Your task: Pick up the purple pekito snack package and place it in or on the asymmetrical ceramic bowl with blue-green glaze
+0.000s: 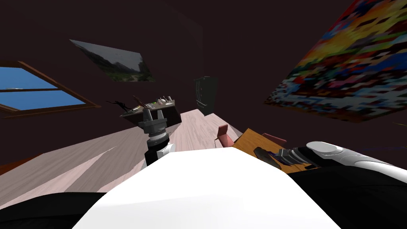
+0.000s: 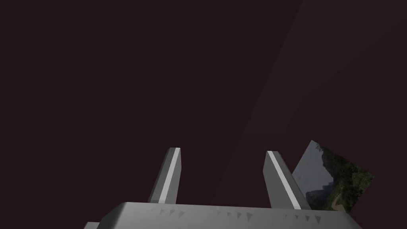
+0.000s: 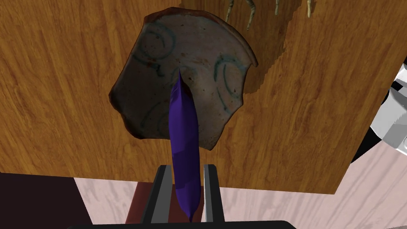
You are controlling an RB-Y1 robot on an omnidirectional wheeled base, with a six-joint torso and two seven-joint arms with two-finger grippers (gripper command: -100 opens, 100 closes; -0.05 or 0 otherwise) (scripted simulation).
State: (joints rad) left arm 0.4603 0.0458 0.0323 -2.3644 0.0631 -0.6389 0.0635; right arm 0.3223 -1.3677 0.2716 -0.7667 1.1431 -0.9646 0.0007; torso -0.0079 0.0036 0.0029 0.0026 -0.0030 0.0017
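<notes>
Smooth glossy package (image 3: 183, 151), mottled glazed bowl (image 3: 194, 51), grained wooden table (image 3: 59, 119).

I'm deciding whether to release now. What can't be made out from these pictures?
Gap between purple package and bowl: the right wrist view looks along the package, so its height cannot be judged.
Bowl's middle strip: hidden behind the package, right wrist view.
Small things on the far table: too small to name, head view.
</notes>
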